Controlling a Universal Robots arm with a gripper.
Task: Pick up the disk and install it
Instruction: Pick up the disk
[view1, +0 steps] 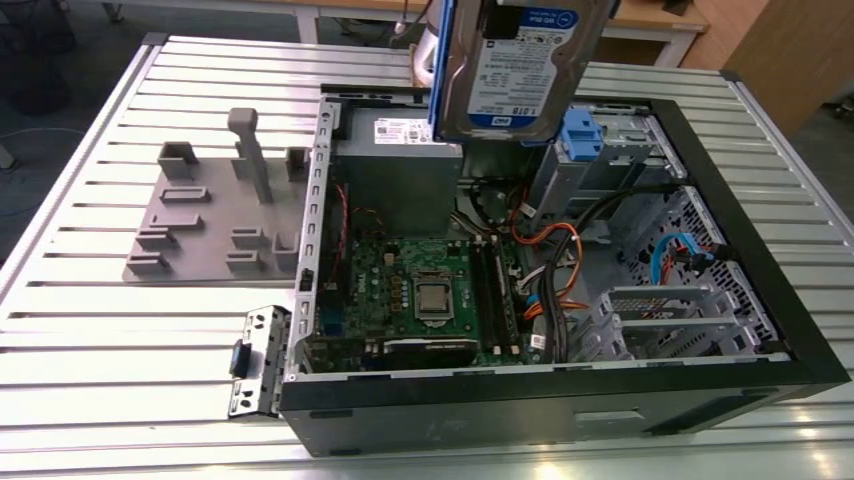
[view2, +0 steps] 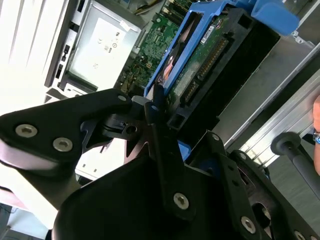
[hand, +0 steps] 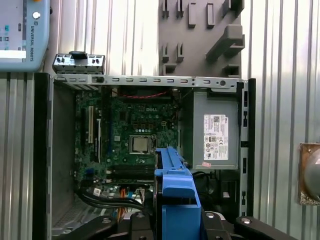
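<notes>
1. The end effector (view2: 165, 122) is clenched on the disk (view1: 514, 70), gripping its blue carrier bracket (hand: 175, 200).
2. The disk hangs upright above the open computer case (view1: 767, 260), near its grey power supply (view1: 394, 170).
3. The case lies on a slatted surface (view1: 120, 330).

Computer case (view1: 534, 415) lies open on the slatted table (view1: 80, 330), fixture plate (view1: 200, 240) beside it on the exterior view's left; inside, power-supply box (view1: 394, 175) sits at the far end, motherboard (view1: 407, 290) nearer, drive cage (view1: 601, 165) to the exterior view's right; disk (view1: 514, 70) hangs above the box.
</notes>
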